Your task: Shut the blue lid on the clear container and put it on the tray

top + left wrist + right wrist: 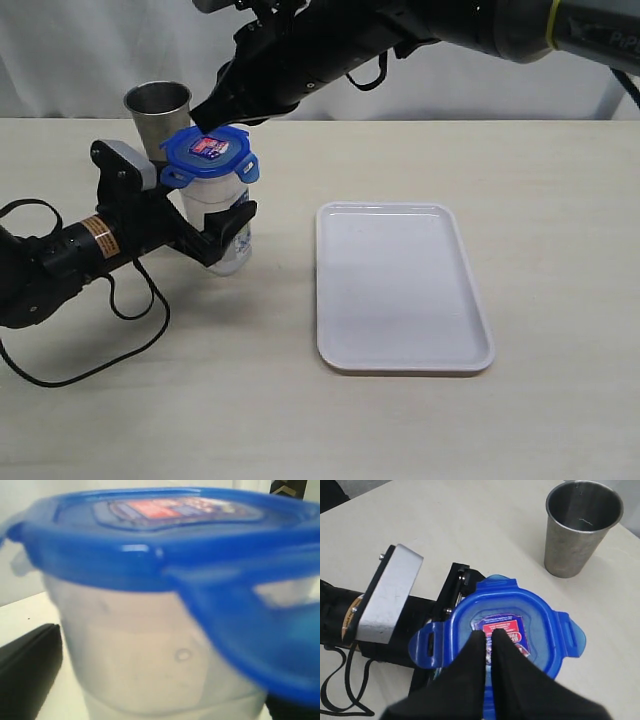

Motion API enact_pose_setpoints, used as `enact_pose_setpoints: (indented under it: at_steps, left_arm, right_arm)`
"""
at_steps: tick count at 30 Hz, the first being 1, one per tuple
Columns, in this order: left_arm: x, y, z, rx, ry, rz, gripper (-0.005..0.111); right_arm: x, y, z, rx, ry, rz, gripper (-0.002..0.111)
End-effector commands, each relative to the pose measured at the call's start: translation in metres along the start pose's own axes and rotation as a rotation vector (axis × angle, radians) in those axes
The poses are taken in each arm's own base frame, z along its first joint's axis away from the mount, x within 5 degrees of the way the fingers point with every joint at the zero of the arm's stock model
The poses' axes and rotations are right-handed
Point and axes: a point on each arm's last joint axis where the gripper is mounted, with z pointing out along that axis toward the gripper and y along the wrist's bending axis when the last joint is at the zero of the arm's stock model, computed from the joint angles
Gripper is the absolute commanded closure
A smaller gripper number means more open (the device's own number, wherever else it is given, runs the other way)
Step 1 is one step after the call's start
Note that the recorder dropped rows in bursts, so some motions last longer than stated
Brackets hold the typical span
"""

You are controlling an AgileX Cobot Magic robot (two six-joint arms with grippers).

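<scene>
The clear container (215, 197) stands upright on the table, left of the tray (400, 290). The blue lid (210, 150) rests on its top with the sticker facing up and its flaps sticking outward. My left gripper (222, 232) is open, one jaw on each side of the container's body, and a thin gap shows beside one finger (30, 672). In the left wrist view the container (150, 660) and lid (165, 545) fill the picture around the gripper (165, 690). My right gripper (489, 632) is shut with its tips over the lid (540, 615) at the sticker; it comes down from the back (205, 115).
A grey steel cup (158, 110) stands just behind the container, close to the right arm, and shows again in the right wrist view (582, 525). The left arm's cable (120, 300) loops on the table at the left. The tray holds nothing.
</scene>
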Motion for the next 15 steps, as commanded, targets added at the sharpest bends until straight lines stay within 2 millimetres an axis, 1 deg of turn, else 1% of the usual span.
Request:
enact_pose_setpoints:
  at_steps: [1, 5, 14, 15]
  left_arm:
    - [-0.0017, -0.0007, 0.0020, -0.003, -0.016, -0.005, 0.002]
    - [-0.0017, -0.0006, 0.0020, -0.005, -0.017, -0.005, 0.002]
    - [-0.0017, -0.0018, 0.0023, 0.003, -0.016, -0.003, 0.002]
    - [-0.0017, -0.0018, 0.0023, 0.003, -0.016, -0.005, 0.002]
  right_arm:
    - [-0.0002, -0.0028, -0.0049, 0.037, 0.013, 0.011, 0.104]
    - [0.0020, -0.0058, -0.0051, 0.070, 0.038, 0.012, 0.104]
    - [0.0017, -0.0060, -0.0051, 0.073, 0.034, 0.029, 0.103]
    - [0.0023, -0.0068, -0.0052, 0.082, 0.039, 0.047, 0.099]
